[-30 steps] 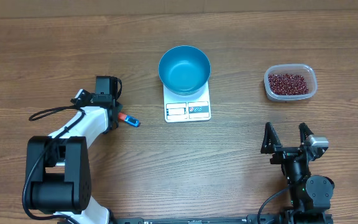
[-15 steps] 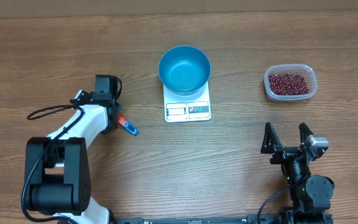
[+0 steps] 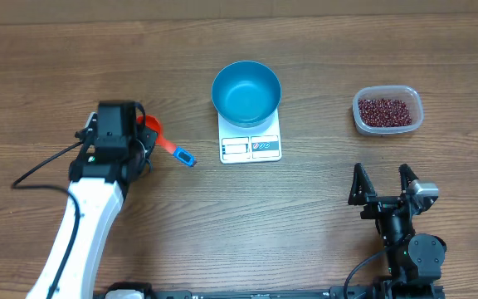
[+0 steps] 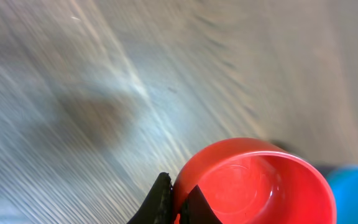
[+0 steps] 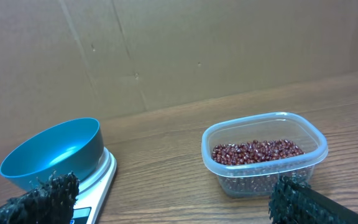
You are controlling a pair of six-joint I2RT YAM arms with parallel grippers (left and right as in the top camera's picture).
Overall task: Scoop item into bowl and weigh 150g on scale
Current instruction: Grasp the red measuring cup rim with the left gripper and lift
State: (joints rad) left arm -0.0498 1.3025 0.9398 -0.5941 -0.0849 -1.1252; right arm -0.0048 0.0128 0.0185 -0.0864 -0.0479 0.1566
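Observation:
The blue bowl [image 3: 246, 91] stands empty on the white scale [image 3: 251, 147] at the table's middle back; both show at the left of the right wrist view, the bowl [image 5: 51, 154] on the scale [image 5: 101, 177]. The item, red-brown beans [image 3: 386, 110] [image 5: 257, 151], lies in a clear tub. My left gripper [image 3: 142, 137] [image 4: 179, 186] is shut on the rim of a red scoop [image 3: 151, 126] [image 4: 253, 183] whose handle ends in a blue tip [image 3: 186, 158], left of the scale. My right gripper [image 3: 381, 176] [image 5: 169, 205] stands open and empty near the front right.
The clear plastic tub [image 3: 418, 119] [image 5: 316, 146] sits at the back right, to the right of the scale. A black cable [image 3: 36, 178] trails left of the left arm. Cardboard walls the table's far side [image 5: 197, 50].
My left gripper has shut on the red scoop and lifted it; the arm has risen, and the scoop's blue tip now points toward the scale. The right arm has not moved.

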